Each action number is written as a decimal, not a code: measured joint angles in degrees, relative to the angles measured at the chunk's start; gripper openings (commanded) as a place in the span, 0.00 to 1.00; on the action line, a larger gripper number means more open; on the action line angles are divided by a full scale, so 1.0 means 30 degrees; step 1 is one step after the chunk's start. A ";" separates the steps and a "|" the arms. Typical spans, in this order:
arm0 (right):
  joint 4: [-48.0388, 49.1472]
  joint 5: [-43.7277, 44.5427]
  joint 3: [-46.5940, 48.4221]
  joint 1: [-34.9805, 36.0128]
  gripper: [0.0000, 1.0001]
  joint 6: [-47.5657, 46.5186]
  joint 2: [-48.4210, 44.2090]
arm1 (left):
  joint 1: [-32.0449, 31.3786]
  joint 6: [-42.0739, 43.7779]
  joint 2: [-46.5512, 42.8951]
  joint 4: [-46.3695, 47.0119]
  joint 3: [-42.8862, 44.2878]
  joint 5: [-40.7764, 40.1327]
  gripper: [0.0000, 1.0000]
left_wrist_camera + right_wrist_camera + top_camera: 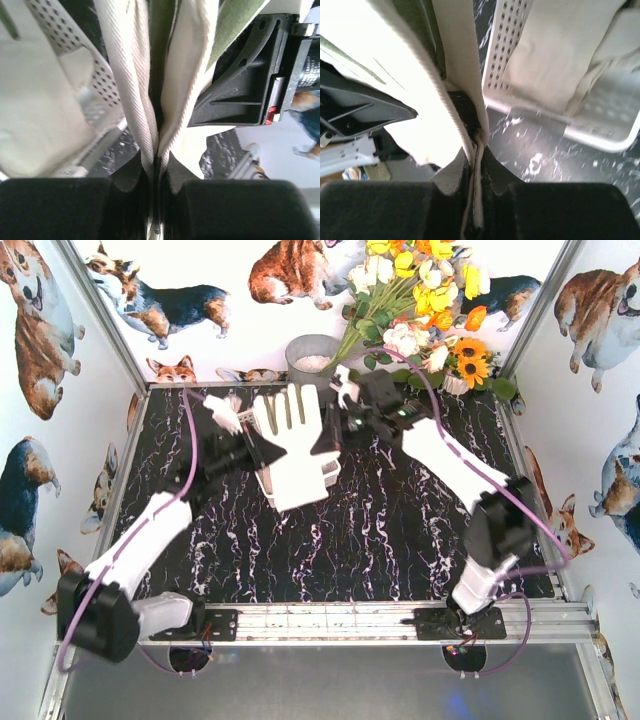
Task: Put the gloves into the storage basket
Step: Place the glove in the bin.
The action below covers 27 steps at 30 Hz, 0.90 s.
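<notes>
Held glove [293,435]: cream-white, spread flat with its fingers pointing away from the arm bases, stretched between the two claws and lifted off the surface.
Left claw [159,165]: clamped tight on the left edge of the held glove, a fold of the fabric pinched between its pads.
Right claw [476,150]: closed on the opposite edge of the same glove, its hem caught between the pads.
Storage basket [505,50]: white with slotted sides, standing on the surface directly below the claws and largely covered by the held glove in the top view.
Basket contents: glove in the basket [555,55], cream fabric lying crumpled on the perforated bottom.
Surface [400,530]: black with white veining.
Grey bucket [312,352]: beyond the claws at the far edge, something pale inside that I cannot identify.
Flowers [420,300]: beyond the right claw, beside the bucket.
</notes>
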 measured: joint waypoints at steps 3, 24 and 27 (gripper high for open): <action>0.0066 0.0554 0.2514 0.0087 0.00 -0.0058 0.2470 | 0.1355 0.1428 0.2120 -0.0911 0.1916 0.0627 0.00; -0.2645 0.3198 1.0564 0.0423 0.00 -0.1566 1.1052 | 0.3978 0.5996 1.1693 -0.3541 0.7278 0.2266 0.00; -0.2674 0.3388 1.0673 0.0474 0.00 -0.1654 1.1417 | 0.3971 0.6273 1.2138 -0.3563 0.7373 0.2237 0.00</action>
